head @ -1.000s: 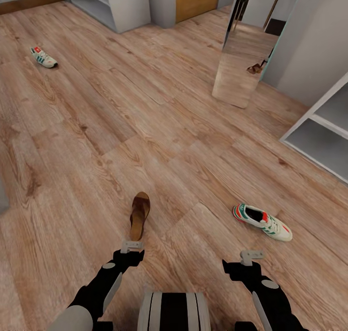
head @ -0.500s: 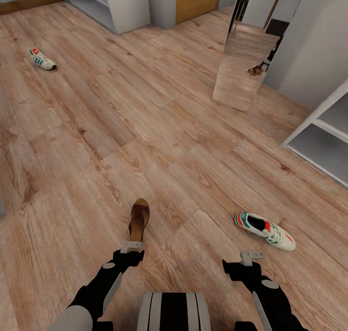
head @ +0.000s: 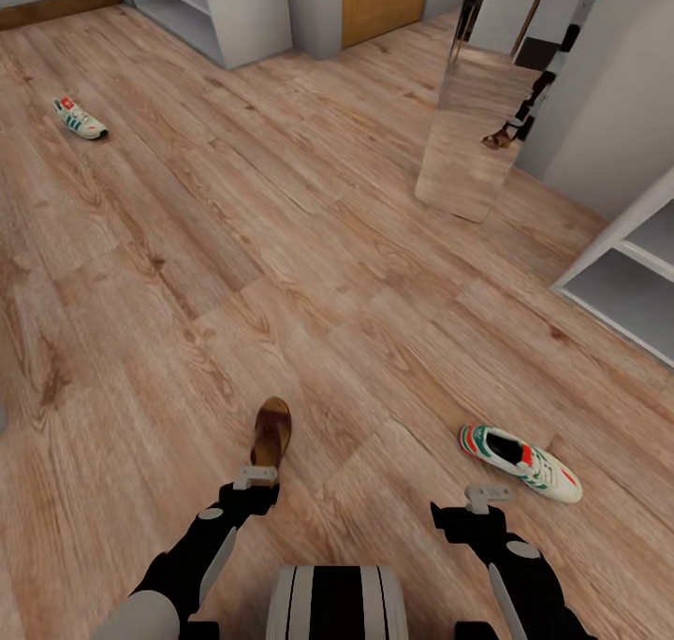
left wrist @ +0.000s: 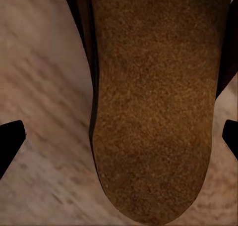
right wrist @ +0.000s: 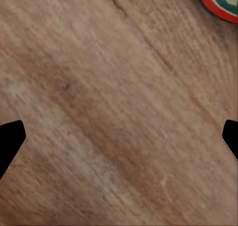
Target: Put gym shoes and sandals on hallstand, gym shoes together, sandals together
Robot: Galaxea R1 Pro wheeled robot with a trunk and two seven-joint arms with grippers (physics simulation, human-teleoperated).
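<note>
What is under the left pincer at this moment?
The left pincer hangs open above a brown sandal lying on the wood floor. Its footbed and bare planks alongside it show; the floor beneath the sandal is covered.

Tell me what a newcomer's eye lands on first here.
The brown sandal lies on the wood floor just ahead of the left pincer. A white sneaker with green stripes lies ahead of the right pincer, and its twin lies far off to the left.

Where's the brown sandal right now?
In the head view, the sandal lies on the wood floor, just ahead of the left hand.
</note>
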